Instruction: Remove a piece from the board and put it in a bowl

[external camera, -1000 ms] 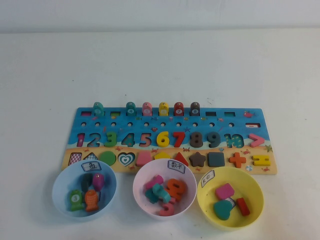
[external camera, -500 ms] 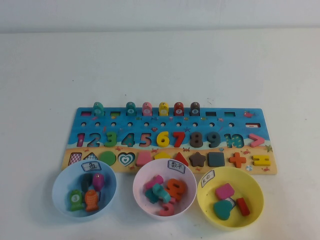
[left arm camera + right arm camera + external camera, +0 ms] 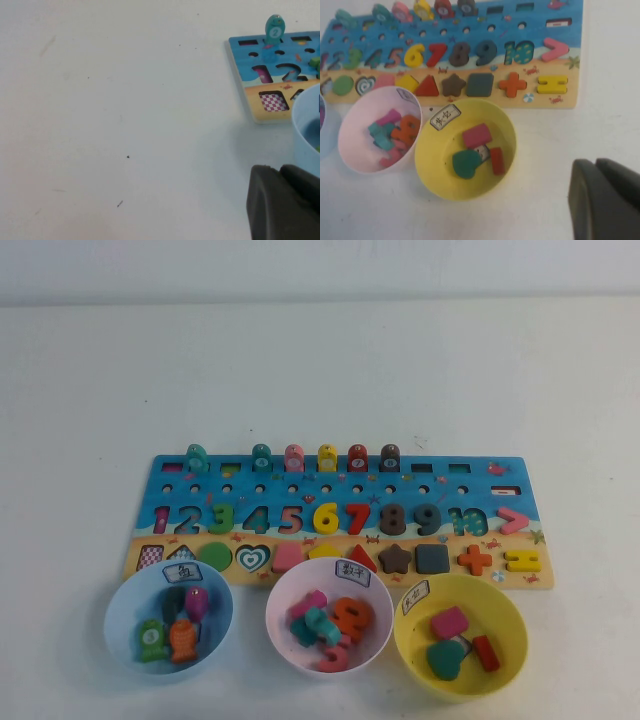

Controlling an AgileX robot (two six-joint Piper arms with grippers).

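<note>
The yellow equals-sign piece sits in its slot at the right end of the board's sandy band, beside the orange plus sign. It also shows in the right wrist view. The yellow bowl with its white label stands just in front of it and holds a pink, a teal and a red piece. My right gripper is shut and empty, over bare table to the right of the yellow bowl. My left gripper is shut and empty, left of the board. Neither arm shows in the high view.
A pink bowl with number pieces and a light blue bowl with fish pieces stand in a row with the yellow bowl along the board's front edge. Several fish pegs stand upright along the board's back. White table lies all round.
</note>
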